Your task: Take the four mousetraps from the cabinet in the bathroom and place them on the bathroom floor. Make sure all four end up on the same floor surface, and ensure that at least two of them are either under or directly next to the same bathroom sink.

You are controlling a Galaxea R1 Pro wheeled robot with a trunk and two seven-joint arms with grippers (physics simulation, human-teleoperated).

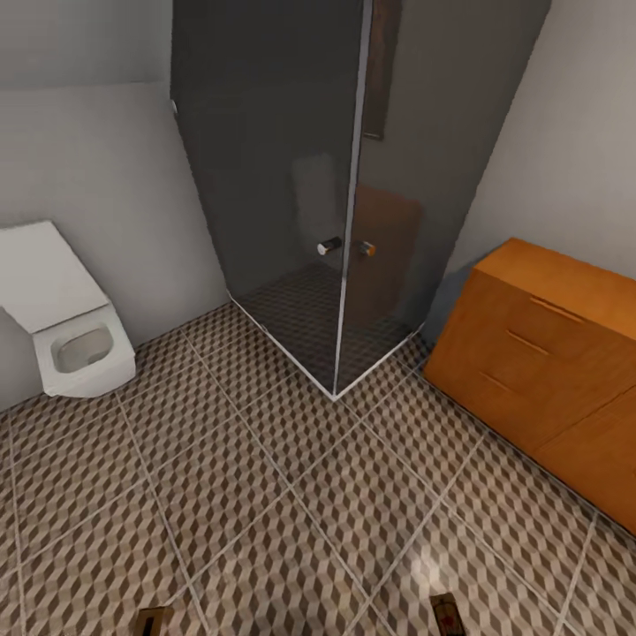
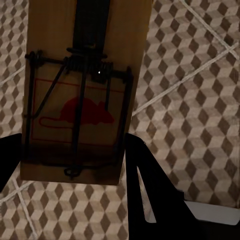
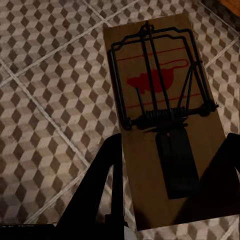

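Observation:
A tan mousetrap [image 2: 82, 95] with dark wire and a red mouse print hangs over the bathroom floor [image 2: 190, 115], and my left gripper [image 2: 75, 170] is shut on it, one dark finger on each side. My right gripper [image 3: 165, 185] is shut on a second mousetrap [image 3: 160, 85] above the same cube-pattern tiles [image 3: 50, 100]. In the head view the ends of both mousetraps show at the bottom edge, one at the left [image 1: 150, 621] and one at the right [image 1: 446, 614]. The orange-brown cabinet [image 1: 548, 353] stands at the right with its drawers shut. The sink is out of view.
A white toilet [image 1: 75, 344] sits against the left wall. A dark glass shower enclosure [image 1: 291, 194] with round chrome knobs fills the far corner between the toilet and the cabinet. Patterned floor tiles [image 1: 265, 495] spread across the middle in front of me.

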